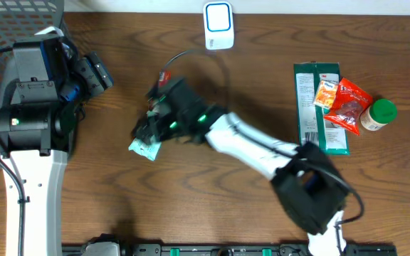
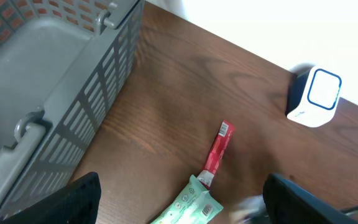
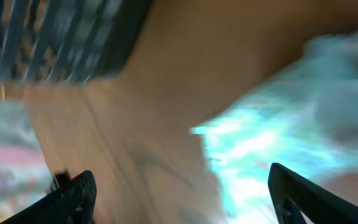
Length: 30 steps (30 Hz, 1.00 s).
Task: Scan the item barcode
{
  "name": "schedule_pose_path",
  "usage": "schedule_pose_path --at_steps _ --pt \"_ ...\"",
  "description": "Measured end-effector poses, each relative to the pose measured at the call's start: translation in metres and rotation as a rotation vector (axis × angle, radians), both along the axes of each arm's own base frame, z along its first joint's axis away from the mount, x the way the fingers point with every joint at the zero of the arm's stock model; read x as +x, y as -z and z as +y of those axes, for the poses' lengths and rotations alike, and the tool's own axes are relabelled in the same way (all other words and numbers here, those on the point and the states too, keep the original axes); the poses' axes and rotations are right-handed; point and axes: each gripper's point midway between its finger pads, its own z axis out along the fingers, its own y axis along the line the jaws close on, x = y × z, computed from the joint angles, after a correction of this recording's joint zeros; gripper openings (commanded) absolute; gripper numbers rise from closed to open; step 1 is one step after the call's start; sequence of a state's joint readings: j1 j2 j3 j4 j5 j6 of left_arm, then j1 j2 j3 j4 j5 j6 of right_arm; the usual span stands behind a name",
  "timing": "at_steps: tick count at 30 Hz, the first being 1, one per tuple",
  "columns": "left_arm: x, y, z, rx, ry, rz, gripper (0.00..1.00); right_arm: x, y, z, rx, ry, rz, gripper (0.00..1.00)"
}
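Right gripper (image 1: 146, 132), jaws wide apart: hovering over green packet (image 1: 145, 148) mid-table. Left gripper (image 1: 97, 71), jaws wide, empty: hanging beside basket (image 2: 104, 81), well apart from packet.

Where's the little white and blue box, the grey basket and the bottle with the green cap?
white and blue box (image 1: 218, 20): overhead view, its blue-framed top face.
grey basket (image 2: 107, 78): left wrist view, its slatted side wall.
green-capped bottle (image 1: 384, 112): overhead view, its green cap.

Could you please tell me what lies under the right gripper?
A pale green plastic packet pokes out beneath the right gripper, beside a thin red sachet. The gripper covers the rest of the packet from overhead.
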State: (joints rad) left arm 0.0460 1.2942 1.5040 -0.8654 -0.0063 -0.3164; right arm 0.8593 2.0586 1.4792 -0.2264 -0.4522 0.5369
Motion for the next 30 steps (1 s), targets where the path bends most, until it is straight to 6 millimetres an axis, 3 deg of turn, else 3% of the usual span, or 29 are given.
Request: schedule_pose_path --at_steps 3,5,9,13,20,23,26,30 --pt "0.0 0.0 0.0 0.0 0.0 0.0 0.84 -0.022 0.007 0.019 -0.023 -0.059 -0.073 0.83" --pt "0.0 0.0 0.0 0.0 0.0 0.0 0.84 -0.024 0.008 0.023 -0.044 -0.051 -0.118 0.8" --pt "0.0 0.0 0.0 0.0 0.0 0.0 0.84 -0.015 0.01 0.025 -0.095 0.006 -0.228 0.69" --pt "0.0 0.0 0.0 0.0 0.0 0.0 0.84 -0.001 0.01 0.03 -0.091 0.051 -0.295 0.64" --pt "0.0 0.0 0.0 0.0 0.0 0.0 0.84 0.004 0.048 0.027 -0.157 0.062 -0.29 0.51" --pt "0.0 0.0 0.0 0.0 0.0 0.0 0.84 0.003 0.056 0.02 -0.2 0.065 -0.286 0.44" --pt "0.0 0.0 0.0 0.0 0.0 0.0 0.84 0.0 0.073 -0.002 -0.314 0.081 -0.26 0.43" --pt "0.0 0.0 0.0 0.0 0.0 0.0 0.84 -0.001 0.08 -0.024 -0.42 0.088 -0.24 0.35"
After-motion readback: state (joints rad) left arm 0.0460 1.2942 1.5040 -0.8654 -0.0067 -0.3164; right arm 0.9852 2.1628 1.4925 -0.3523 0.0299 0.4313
